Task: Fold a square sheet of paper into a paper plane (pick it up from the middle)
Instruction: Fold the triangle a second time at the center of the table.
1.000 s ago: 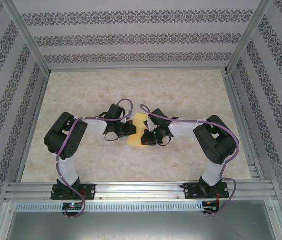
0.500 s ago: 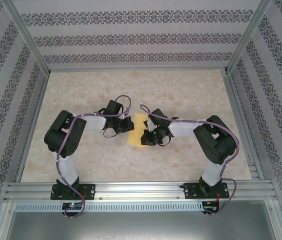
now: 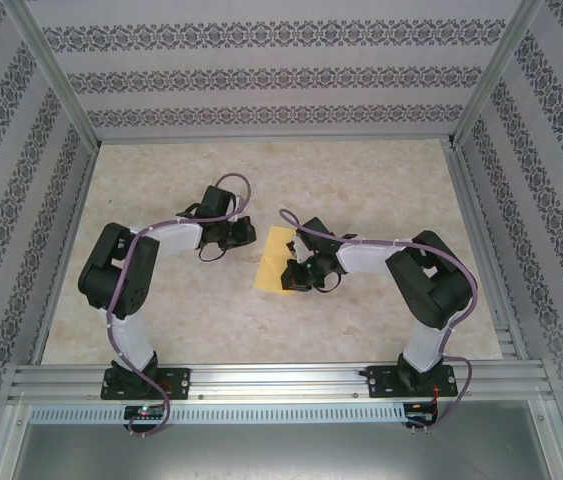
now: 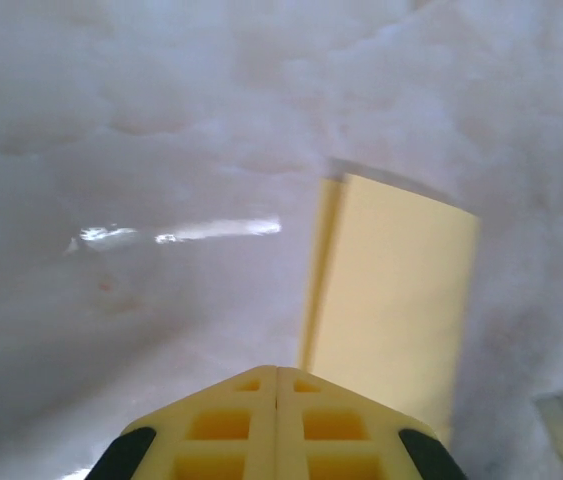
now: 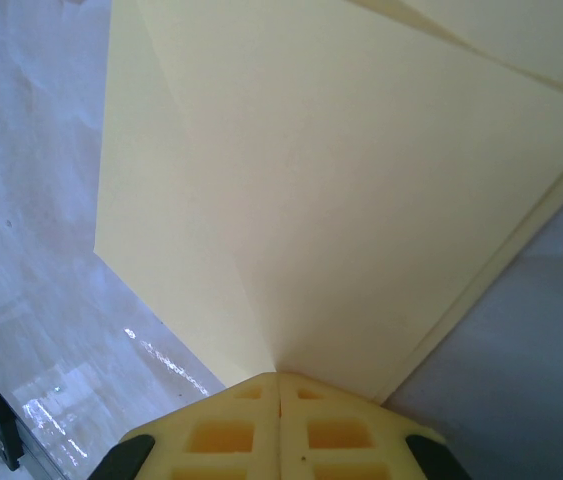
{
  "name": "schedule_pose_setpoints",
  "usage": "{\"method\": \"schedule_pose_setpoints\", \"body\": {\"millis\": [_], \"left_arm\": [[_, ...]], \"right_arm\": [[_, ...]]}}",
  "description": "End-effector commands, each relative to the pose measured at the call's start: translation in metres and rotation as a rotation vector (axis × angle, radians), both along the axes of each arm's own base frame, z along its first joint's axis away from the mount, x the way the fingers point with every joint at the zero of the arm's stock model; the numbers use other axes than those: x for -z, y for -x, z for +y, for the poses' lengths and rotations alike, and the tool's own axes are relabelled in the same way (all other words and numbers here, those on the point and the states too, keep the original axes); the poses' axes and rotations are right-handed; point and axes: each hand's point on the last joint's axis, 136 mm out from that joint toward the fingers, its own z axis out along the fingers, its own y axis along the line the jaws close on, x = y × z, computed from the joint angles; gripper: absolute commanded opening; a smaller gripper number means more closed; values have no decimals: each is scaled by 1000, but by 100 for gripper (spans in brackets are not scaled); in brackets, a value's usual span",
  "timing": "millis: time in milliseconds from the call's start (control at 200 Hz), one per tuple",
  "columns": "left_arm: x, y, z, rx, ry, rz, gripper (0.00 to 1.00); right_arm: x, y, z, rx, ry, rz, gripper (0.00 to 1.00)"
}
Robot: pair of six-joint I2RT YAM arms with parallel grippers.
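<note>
Seen from above, the left gripper [image 3: 247,234] has drawn back from the left edge of the square sheet of paper [image 3: 272,258] (a second ago it sat right against it). It now hangs farther up the table [image 3: 361,180] and to the left, with bare surface between the two. The right gripper [image 3: 285,279] has not shifted and sits on the sheet's near right part. The sheet, folded into a narrow strip, lies mid-table between the two arms, where it lay before. Its long axis runs from near to far, the far end leaning slightly to the right.

From the left wrist, the left gripper [image 4: 277,385] shows its jaws clamped together with nothing between them. The sheet [image 4: 391,300] lies ahead and to the right, its long axis running away from the camera, with a doubled edge along its left side.

From the right wrist, the right gripper [image 5: 279,385] is likewise closed. Its tips meet on the sheet [image 5: 311,200] at the point where a crease across the paper arrives, and stacked layers show along the right-hand edge. Whether a layer is nipped between the pads or merely pressed flat, I cannot tell.
</note>
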Motion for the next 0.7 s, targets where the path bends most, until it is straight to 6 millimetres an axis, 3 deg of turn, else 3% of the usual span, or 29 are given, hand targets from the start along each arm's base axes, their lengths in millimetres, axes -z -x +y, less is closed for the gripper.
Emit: {"method": "schedule_pose_setpoints", "body": {"millis": [0, 105, 255, 535, 694], "left_arm": [[-24, 19, -33, 85, 77, -46, 4], [-11, 34, -48, 121, 63, -17, 3], [13, 39, -51, 120, 43, 40, 1], [40, 45, -39, 103, -30, 84, 0], [50, 47, -36, 99, -50, 94, 0]], "right_arm": [[49, 45, -47, 4, 238, 166, 6], [46, 44, -44, 2, 226, 161, 6], [39, 41, -39, 1, 195, 150, 6], [18, 29, -26, 4, 104, 107, 7], [-7, 15, -8, -12, 9, 41, 9]]}}
